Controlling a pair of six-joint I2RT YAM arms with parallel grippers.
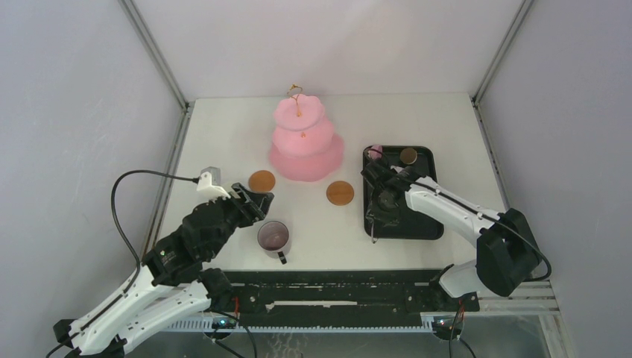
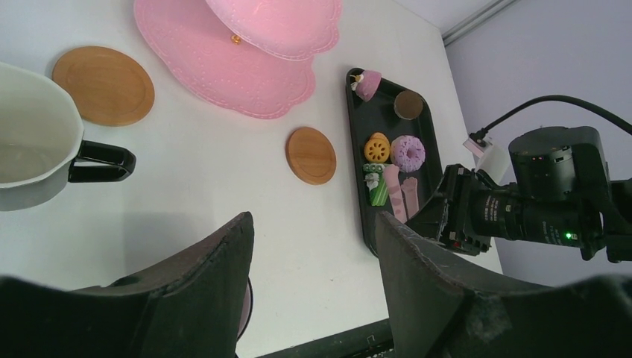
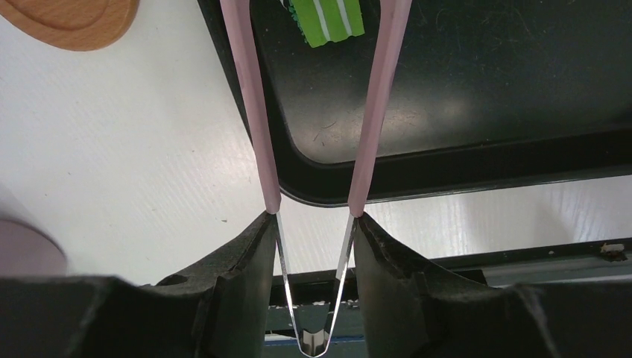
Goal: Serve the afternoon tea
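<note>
The pink three-tier cake stand [image 1: 302,142] stands at the back centre and also shows in the left wrist view [image 2: 238,60]. Two brown coasters [image 1: 261,180] [image 1: 340,192] lie in front of it. One dark mug [image 1: 274,237] stands near the front. A second mug [image 2: 33,149] shows at the left of the left wrist view. Toy pastries [image 2: 408,152] lie on the black tray [image 1: 425,224]. My left gripper [image 1: 259,200] [image 2: 313,220] is open and empty above the table. My right gripper [image 1: 378,195] [image 3: 314,218] is shut on the tongs [image 3: 257,112], whose pink arms reach over the tray toward a green pastry [image 3: 325,19].
The tray's near rim [image 3: 462,179] lies just ahead of my right fingers. The right arm's wrist camera [image 2: 522,201] hangs over the tray's near end. A black rail [image 1: 335,294] runs along the table's front edge. Grey walls close the sides.
</note>
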